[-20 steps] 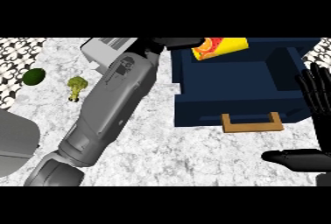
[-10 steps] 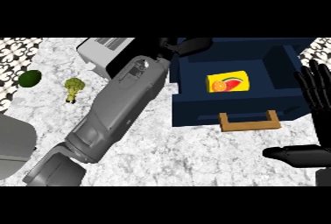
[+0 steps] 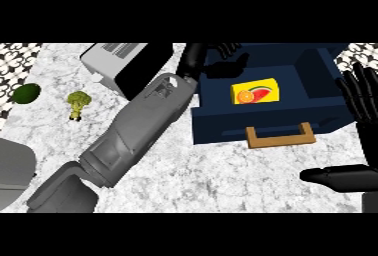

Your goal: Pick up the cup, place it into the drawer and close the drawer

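Now the cup (image 3: 255, 93) sits inside the drawer (image 3: 221, 122), a yellow thing with a fruit picture on it, lying on the blue floor toward the middle and apart from the walls as far as can be told. So 1 part of the job looks done: the cup is in. The left hand (image 3: 218, 59) is at the far left corner of the drawer, above the rim, its fingers spread and relaxed with nothing between them; it holds nothing. The right hand (image 3: 363, 95) shows at the right edge, fingers straight and pointing up, resting, with its thumb lower down near the right edge. What is left, by my reading, is the closing: the drawer is pulled well out and its wooden handle (image 3: 279, 137) on the near face is untouched, no hand near it. Off to the left on the marble counter (image 3: 207, 180) there is a toaster (image 3: 122, 65) at the far side, a piece of broccoli (image 3: 77, 102) and a dark green avocado (image 3: 26, 93) further left, all well apart from the drawer. Next comes clearing the arm from over the drawer and pushing the front in.
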